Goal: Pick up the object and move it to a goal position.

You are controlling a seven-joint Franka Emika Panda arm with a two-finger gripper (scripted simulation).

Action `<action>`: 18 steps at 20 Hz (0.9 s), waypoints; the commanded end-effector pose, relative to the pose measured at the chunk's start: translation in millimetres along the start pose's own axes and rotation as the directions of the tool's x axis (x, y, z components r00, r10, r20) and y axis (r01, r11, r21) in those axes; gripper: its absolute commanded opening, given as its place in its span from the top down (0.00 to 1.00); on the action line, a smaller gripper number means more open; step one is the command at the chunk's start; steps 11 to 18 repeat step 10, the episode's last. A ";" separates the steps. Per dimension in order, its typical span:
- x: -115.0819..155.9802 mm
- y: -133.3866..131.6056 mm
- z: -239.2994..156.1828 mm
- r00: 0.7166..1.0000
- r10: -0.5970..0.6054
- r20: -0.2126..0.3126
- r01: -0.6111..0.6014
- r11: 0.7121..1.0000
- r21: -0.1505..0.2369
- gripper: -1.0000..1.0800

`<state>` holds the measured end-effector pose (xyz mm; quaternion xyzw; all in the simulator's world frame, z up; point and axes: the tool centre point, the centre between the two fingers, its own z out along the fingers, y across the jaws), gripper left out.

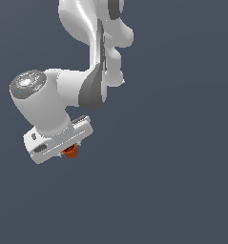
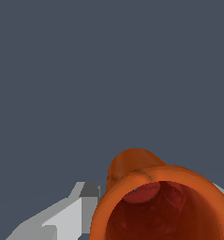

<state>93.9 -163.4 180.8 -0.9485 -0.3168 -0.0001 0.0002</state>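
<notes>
**Trainee:** One cup, one arm. Where does the cup sit?

**Operator:** The orange-red cup (image 1: 70, 152) sits directly under the white gripper (image 1: 67, 148), tucked against the underside of the hand. In the wrist view the cup (image 2: 160, 201) fills the near field, its darker hollow facing the camera, with one grey-white finger (image 2: 62, 218) beside its rim. I read the fingers as closed on the cup's wall. The second finger is barely visible at the frame edge, so I infer the clamp from the cup hanging there with nothing visible beneath it.

**Trainee:** How do you carry it well from here?

**Operator:** I judge this to be the transport step. I would move slowly and avoid twisting the wrist sharply, since a small round wall can slip or pivot between flat pads. No goal marker shows in either view, so I cannot say how far remains.

**Trainee:** And the arm's pose?

**Operator:** The arm (image 1: 82, 90) comes down from the top of the exterior view, then bends toward the exterior view's left. The hand is tilted there, its fingers pointing downward.
</notes>
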 end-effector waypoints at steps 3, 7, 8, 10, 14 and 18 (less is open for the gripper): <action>0.3 10.8 -9.0 1.000 -0.001 0.000 0.001 1.000 0.000 1.00; 0.5 15.4 -12.4 1.000 -0.001 0.000 0.001 1.000 0.000 1.00; 0.5 16.0 -12.9 1.000 -0.001 0.000 0.001 1.000 0.000 1.00; 0.5 16.4 -13.2 1.000 -0.001 0.000 0.001 1.000 0.000 1.00; 0.5 16.4 -13.2 1.000 -0.001 0.000 0.001 1.000 0.000 1.00; 0.5 16.4 -13.2 1.000 -0.001 0.000 0.001 1.000 0.000 1.00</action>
